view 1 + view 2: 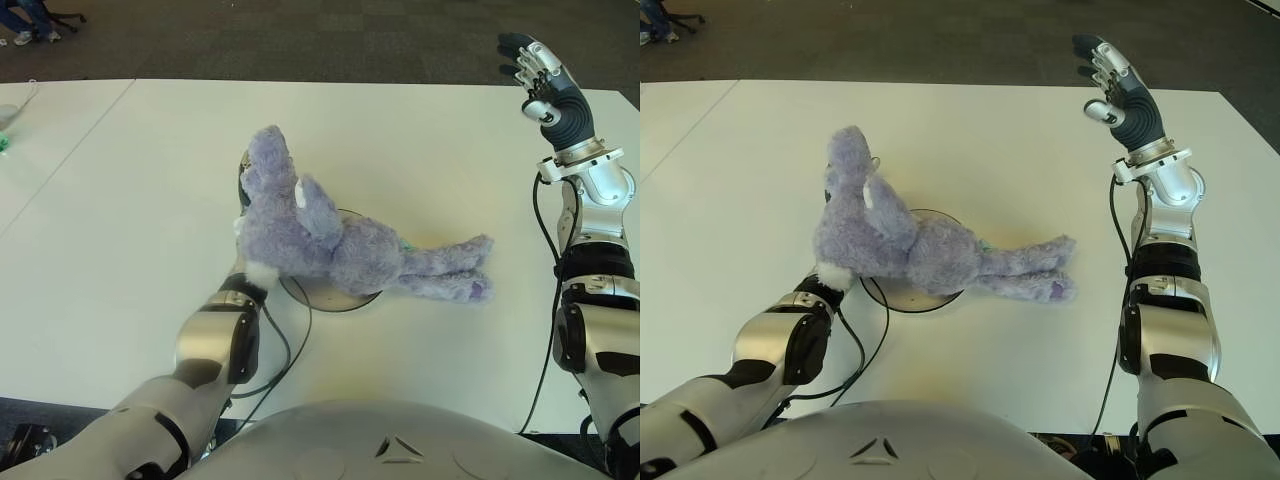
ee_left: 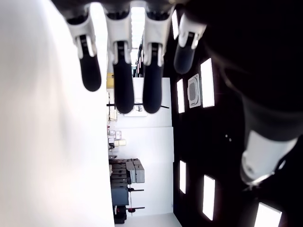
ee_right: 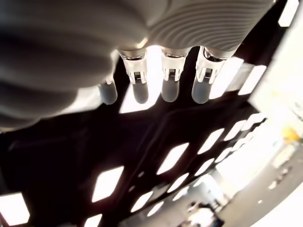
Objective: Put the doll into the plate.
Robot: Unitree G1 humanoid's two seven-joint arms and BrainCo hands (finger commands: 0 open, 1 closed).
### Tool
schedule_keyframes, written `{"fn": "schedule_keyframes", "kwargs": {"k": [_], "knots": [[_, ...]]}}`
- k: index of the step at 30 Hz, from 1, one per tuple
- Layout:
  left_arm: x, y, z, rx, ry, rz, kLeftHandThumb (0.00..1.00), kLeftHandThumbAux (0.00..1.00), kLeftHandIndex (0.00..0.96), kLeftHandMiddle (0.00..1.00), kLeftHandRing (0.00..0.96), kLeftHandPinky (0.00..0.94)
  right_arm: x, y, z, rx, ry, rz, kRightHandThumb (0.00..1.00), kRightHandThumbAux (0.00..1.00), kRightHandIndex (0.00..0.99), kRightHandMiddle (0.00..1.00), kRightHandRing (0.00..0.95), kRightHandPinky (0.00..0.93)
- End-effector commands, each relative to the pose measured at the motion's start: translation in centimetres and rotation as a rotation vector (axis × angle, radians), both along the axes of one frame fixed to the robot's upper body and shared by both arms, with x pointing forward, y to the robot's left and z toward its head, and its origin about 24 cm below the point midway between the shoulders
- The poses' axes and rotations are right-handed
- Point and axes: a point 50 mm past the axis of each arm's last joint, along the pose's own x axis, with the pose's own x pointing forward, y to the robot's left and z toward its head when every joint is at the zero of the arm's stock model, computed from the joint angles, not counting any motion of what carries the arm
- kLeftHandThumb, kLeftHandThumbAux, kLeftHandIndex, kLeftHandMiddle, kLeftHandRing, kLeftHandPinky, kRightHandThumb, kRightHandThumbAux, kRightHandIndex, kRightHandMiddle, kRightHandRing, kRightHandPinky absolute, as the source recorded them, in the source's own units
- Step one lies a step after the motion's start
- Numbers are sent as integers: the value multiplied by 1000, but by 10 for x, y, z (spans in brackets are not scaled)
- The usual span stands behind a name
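The purple doll [image 1: 330, 245] lies across the middle of the white desk [image 1: 150, 200], its body over the round plate [image 1: 330, 295], of which I see only the near rim and a bit of the far rim peeking out beneath it. Its legs trail off the plate toward my right and rest on the desk, and its head end sticks up and away from me.

My left hand [image 2: 123, 61] is hidden behind the doll in the eye views; only my forearm shows, reaching up to the doll's near-left edge. My left wrist view shows my fingers [image 2: 124, 85] stretched out straight and apart, with nothing between them.

My right hand [image 1: 545, 85] is raised near the far right corner of the desk, well apart from the doll. Its fingers [image 3: 170, 90] are extended and relaxed, holding nothing.
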Motion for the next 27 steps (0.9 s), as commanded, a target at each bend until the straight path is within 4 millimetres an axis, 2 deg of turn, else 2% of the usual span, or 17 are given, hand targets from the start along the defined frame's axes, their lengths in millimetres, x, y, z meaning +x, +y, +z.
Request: {"fn": "schedule_keyframes", "kwargs": {"k": [1, 5, 10, 18, 23, 27], "knots": [[-90, -12, -100, -39, 519, 18, 0, 676, 174, 370, 360, 274, 21, -24, -37, 363, 298, -132, 25, 448, 0, 12, 0, 0], [-89, -13, -100, -32, 519, 15, 0, 665, 173, 371, 357, 266, 11, -46, -63, 492, 436, -289, 0, 538, 30, 37, 0, 20], [-89, -13, -99, -27, 516, 16, 0, 649, 182, 372, 356, 262, -2, -59, -90, 574, 531, -447, 0, 679, 61, 64, 35, 63], [-91, -11, -102, -50, 538, 16, 0, 630, 170, 361, 350, 261, -26, -65, -132, 689, 625, -592, 0, 724, 75, 76, 65, 87], [-91, -10, -102, -53, 531, 21, 0, 633, 169, 364, 354, 293, -28, -61, -140, 732, 645, -605, 0, 718, 92, 91, 78, 93], [-91, -11, -100, -51, 513, 23, 0, 631, 168, 357, 355, 327, -24, -49, -146, 758, 668, -595, 0, 718, 106, 103, 88, 94]]}}
